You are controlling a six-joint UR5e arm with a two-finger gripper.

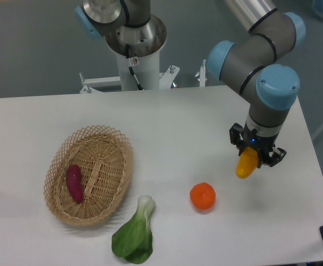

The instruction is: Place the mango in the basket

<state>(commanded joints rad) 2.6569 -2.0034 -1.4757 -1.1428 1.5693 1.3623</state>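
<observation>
The arm is built of thick grey cylindrical segments, matte on the wrist joints and brighter, silvery on the long tube at the top. Each joint ends in a round, pale blue cap, ringed by a thin black seam. The white cylindrical pedestal carries a shiny metal collar, with a thin black cable running down its front. The small black claw has angular fingers and a tiny blue light at its centre.
</observation>
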